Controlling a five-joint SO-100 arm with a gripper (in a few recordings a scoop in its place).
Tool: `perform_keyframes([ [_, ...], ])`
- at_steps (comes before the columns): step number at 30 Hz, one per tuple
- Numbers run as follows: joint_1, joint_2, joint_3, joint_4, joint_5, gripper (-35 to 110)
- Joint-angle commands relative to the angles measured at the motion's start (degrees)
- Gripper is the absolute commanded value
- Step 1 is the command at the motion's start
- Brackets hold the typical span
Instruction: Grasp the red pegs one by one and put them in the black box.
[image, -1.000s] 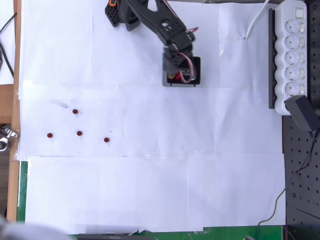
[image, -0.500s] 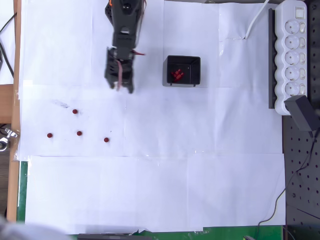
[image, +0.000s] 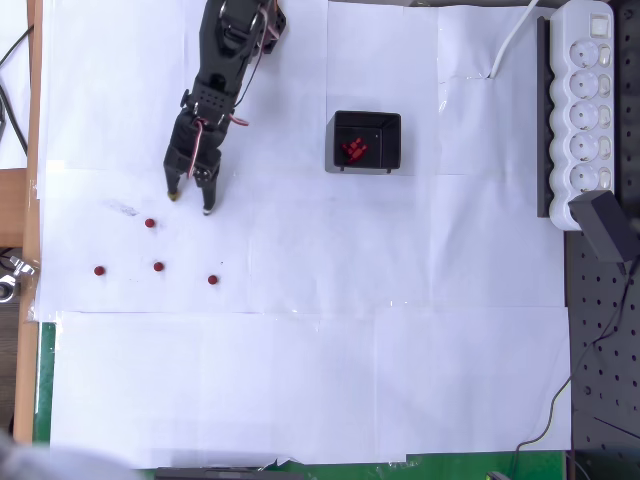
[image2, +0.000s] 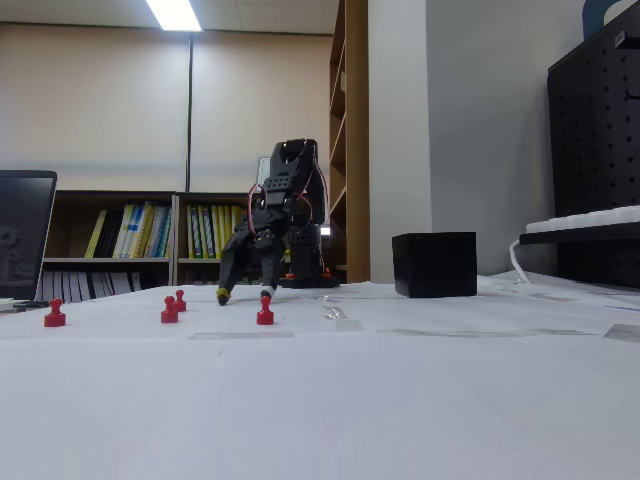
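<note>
Several small dark-red pegs lie on the white paper at the left; the nearest to my gripper is one peg (image: 150, 223) (image2: 180, 300), and others (image: 158, 266) (image: 212, 280) (image: 99, 270) lie lower in the overhead view. My black gripper (image: 191, 203) (image2: 243, 296) stands open, tips down close to the paper, just up and right of that nearest peg, with nothing between its fingers. The black box (image: 394, 145) (image2: 434, 264) sits to the right, apart from the arm. A small heap of red pegs (image: 353, 150) lies inside it.
A long white power strip (image: 583, 100) with a cable runs along the right edge, beside a black pegboard (image: 600, 350). The white paper sheets (image: 320, 380) cover the table toward the front. In the fixed view, bookshelves stand far behind the arm.
The arm has swung left from over the black box to the peg area and reached down. The pegs in the box came into sight once it left.
</note>
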Motion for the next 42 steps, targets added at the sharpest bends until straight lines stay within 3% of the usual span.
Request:
perform_keyframes([
  [1, 1.93, 5.01, 5.19, -5.27, -0.18, 25],
  [26, 7.29, 12.30, 8.79, -12.74, -0.26, 25],
  [42, 3.43, 14.15, 11.07, -13.89, 0.53, 25],
])
